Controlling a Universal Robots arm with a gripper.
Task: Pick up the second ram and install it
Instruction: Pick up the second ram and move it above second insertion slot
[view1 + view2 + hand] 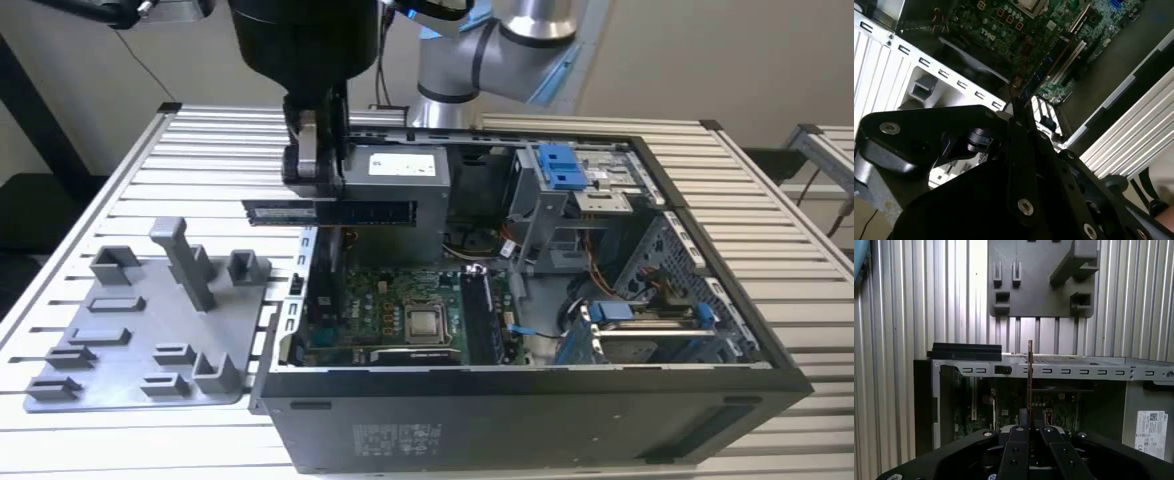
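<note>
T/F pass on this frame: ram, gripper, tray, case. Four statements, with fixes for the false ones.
1. The gripper has its jaws shut on the second ram. True.
2. The second ram is seated in a slot of the motherboard. False: it is held in the air, lengthwise level, at the case wall nearest the tray.
3. The grey fixture tray lies on the slatted table, outside the case. True.
4. The case is closed by its side panel. False: it is open and the motherboard is exposed.
</note>
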